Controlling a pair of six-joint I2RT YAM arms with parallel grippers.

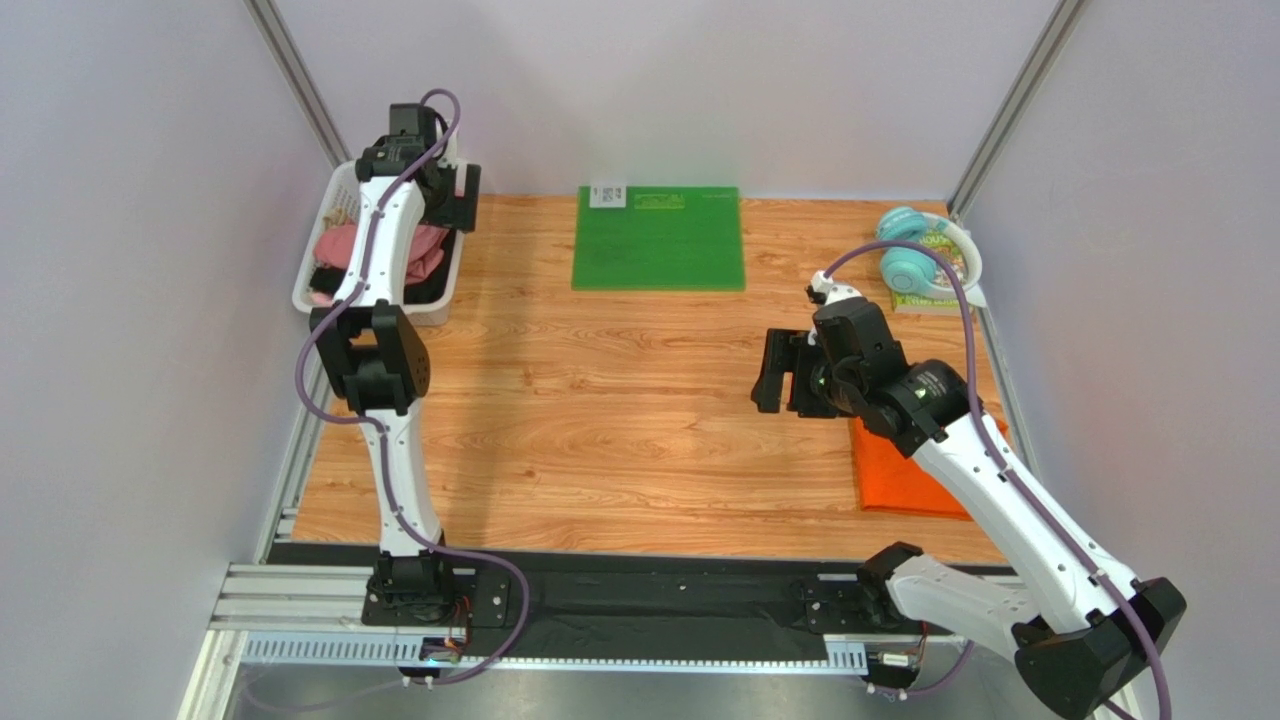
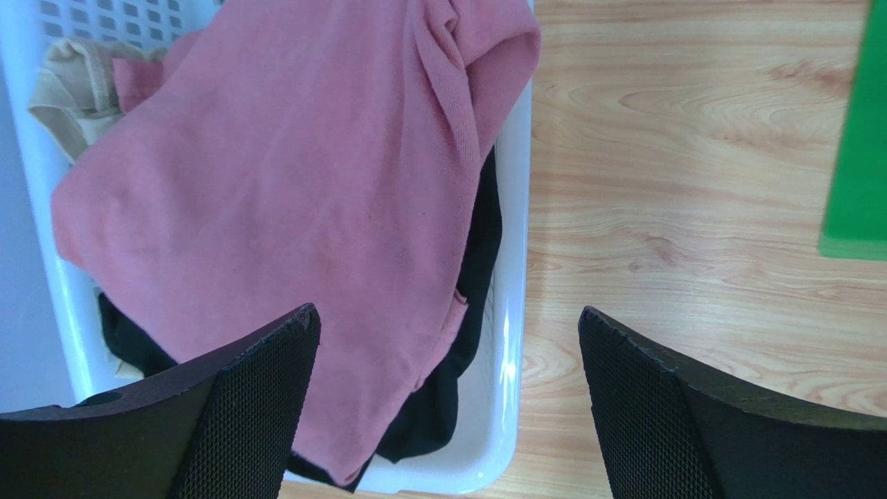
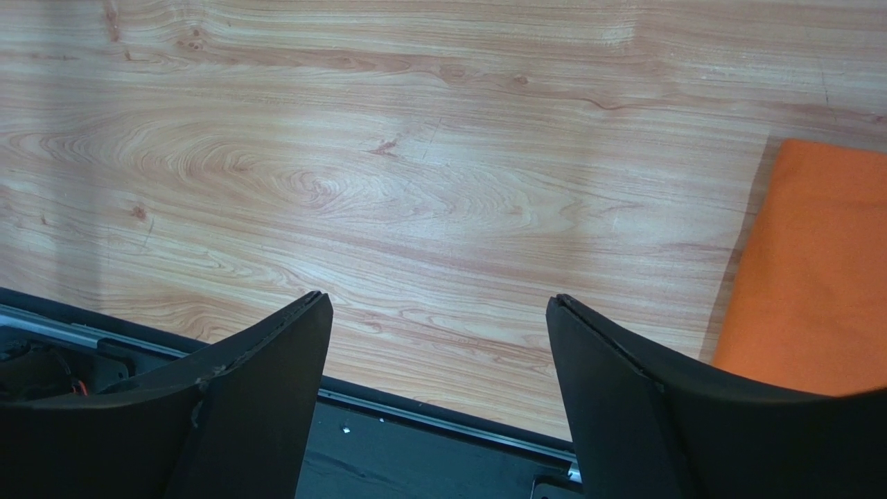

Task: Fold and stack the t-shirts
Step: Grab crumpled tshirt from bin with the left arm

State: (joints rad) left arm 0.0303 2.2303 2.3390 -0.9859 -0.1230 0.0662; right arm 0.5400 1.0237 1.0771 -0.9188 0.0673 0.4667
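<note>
Lying rumpled, rose-pink t-shirt (image 2: 281,208) (plain)

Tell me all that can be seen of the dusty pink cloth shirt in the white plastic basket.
The dusty pink cloth shirt is soft, plain, crumpled in a loose heap, a seamed edge across its upper part. It lies in the white plastic basket, far left on the table, on a black garment and beside a beige cloth; one corner overlaps the rim. The open left gripper hangs above, holding nothing.
</note>
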